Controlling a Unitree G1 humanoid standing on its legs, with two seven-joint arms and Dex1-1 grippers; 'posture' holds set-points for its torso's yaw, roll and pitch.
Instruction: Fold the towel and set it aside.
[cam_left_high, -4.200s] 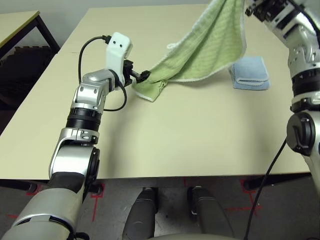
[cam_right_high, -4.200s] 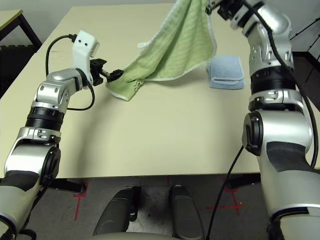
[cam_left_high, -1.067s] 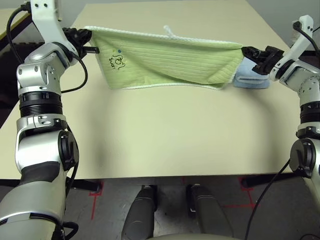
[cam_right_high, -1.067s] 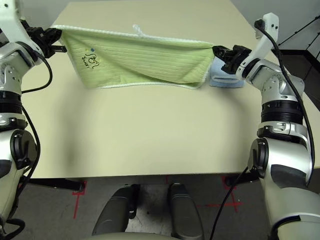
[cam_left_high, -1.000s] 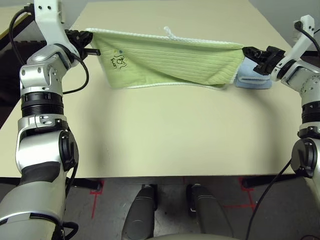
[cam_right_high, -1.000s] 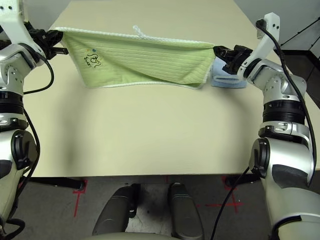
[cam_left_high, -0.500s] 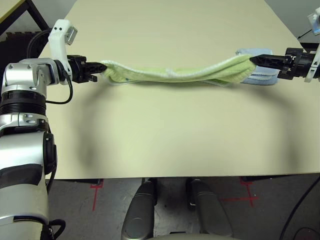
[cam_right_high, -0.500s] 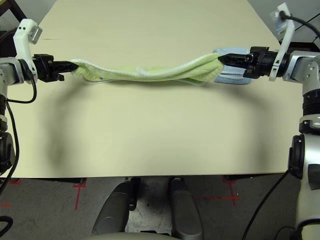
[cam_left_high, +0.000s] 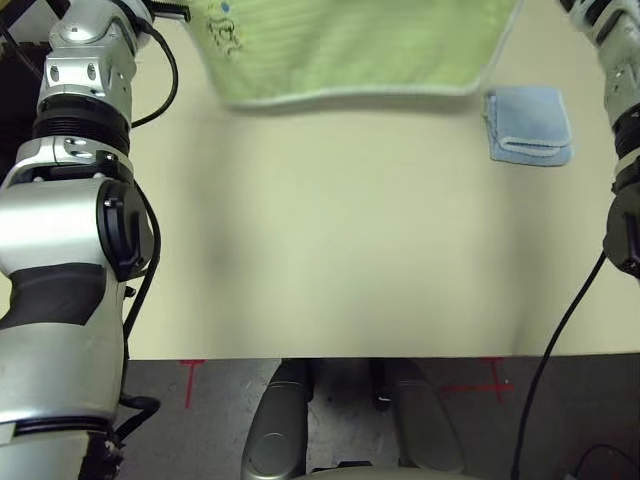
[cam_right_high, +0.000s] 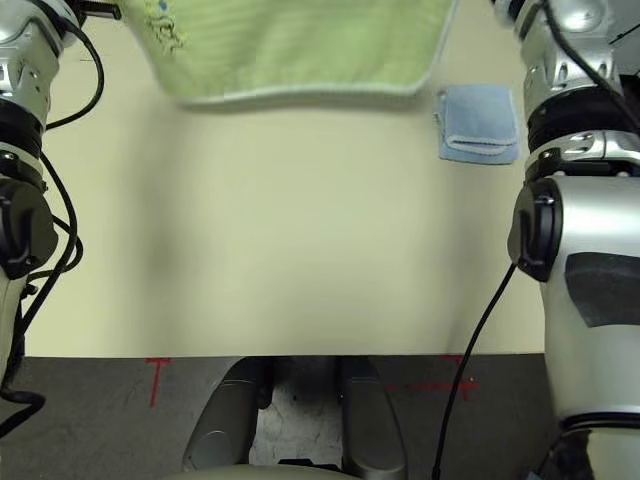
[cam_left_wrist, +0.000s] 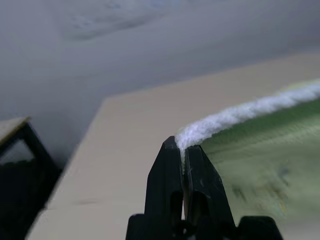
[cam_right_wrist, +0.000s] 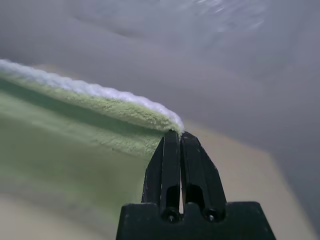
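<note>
Head views: light green towel hanging spread out above the far part of the beige table, top edge cut off by the frame, lower white-stitched hem running almost level from left to right. Small dark embroidered drawing near the towel's left edge. Soft shadow of the cloth on the tabletop just below the hem. Smaller light blue folded towel lying flat on the table to the right, below the green towel's lower right corner and apart from it. Silver left arm rising along the left edge toward the towel's upper left corner, black cable looping beside it; silver right arm rising along the right edge toward the upper right corner, a black cable trailing down from it past the table's front edge. Left wrist view: left gripper with both black fingers pressed together, pinching the white-edged corner of the towel; white terry hem running away from the fingertips, green cloth falling away beneath, beige tabletop and a grey wall behind. Right wrist view: right gripper likewise clamped tight, fingers touching, nipping the opposite corner of the towel right at the white hem; green cloth stretching away from the fingertips, table edge visible beyond.
</note>
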